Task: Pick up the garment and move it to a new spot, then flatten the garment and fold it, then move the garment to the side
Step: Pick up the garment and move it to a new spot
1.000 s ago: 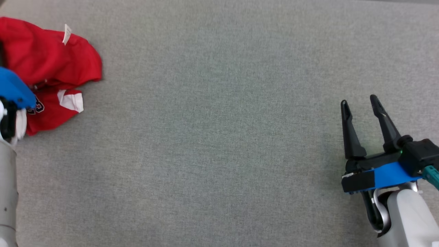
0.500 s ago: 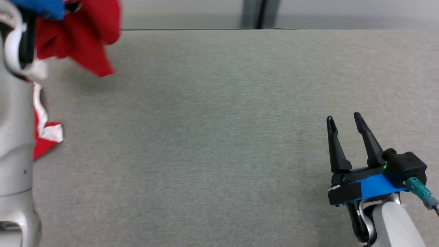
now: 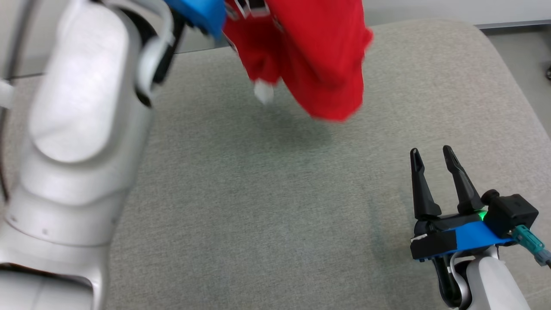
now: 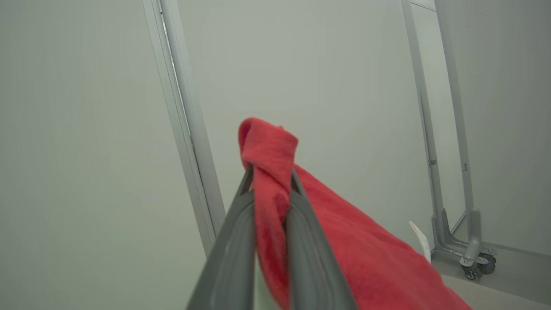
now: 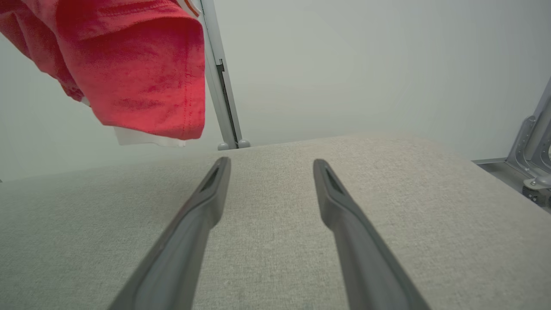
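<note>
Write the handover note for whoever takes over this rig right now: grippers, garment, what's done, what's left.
Left gripper: shut on a bunched fold of the red garment.
Right gripper: open and empty, over the near right part of the grey padded table.
Garment: hangs in the air from the left gripper, clear of the table, above its far side.
Done: pick-up.
Left: set it down at the new spot, flatten, fold, move it aside.
</note>
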